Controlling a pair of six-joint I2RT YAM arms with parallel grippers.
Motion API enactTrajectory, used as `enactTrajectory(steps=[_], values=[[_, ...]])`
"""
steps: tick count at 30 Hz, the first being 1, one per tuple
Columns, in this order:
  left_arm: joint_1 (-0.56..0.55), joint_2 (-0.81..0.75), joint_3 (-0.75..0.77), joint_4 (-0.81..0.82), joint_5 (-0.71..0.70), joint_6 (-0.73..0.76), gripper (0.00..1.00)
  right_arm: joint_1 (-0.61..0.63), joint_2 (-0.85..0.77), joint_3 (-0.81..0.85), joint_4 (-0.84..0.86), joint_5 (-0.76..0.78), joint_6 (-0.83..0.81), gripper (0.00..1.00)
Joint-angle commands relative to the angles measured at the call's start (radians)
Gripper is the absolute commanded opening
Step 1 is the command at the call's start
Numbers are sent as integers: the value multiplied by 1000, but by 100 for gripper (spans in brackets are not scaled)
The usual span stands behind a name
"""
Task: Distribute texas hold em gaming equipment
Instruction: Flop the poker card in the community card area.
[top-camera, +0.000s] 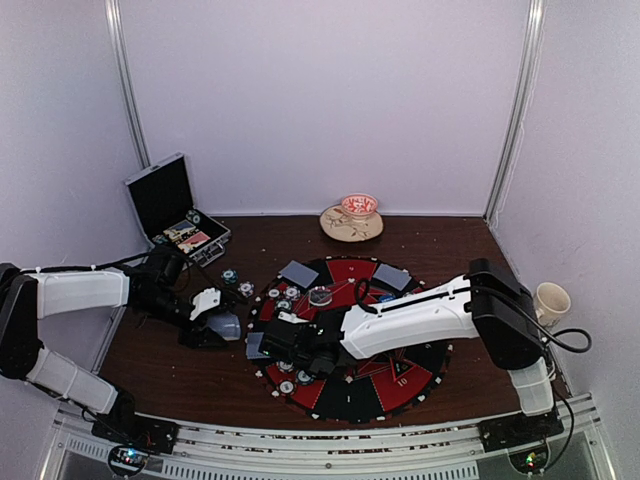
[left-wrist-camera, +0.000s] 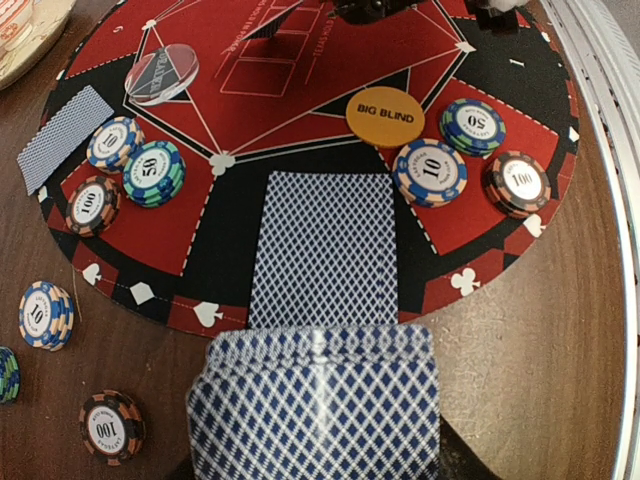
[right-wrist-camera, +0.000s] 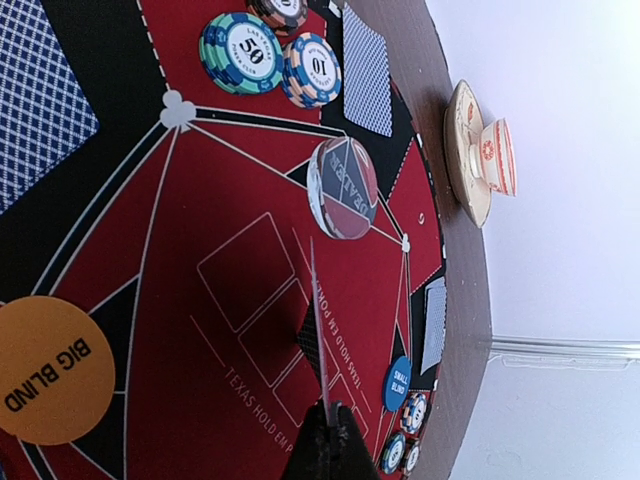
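Deck (left-wrist-camera: 315, 410) in left jaws, card (right-wrist-camera: 317, 330) in right

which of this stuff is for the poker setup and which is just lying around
For the job: poker chips, playing cards, big blind disc, small blind disc, dealer button.
Lying about: cup, saucer, mug, open case.
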Motion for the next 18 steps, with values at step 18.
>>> enactTrajectory(steps=[18], values=[[4,0,6,22,19,5,52,-4,47,-16,168,-51,-255,0]])
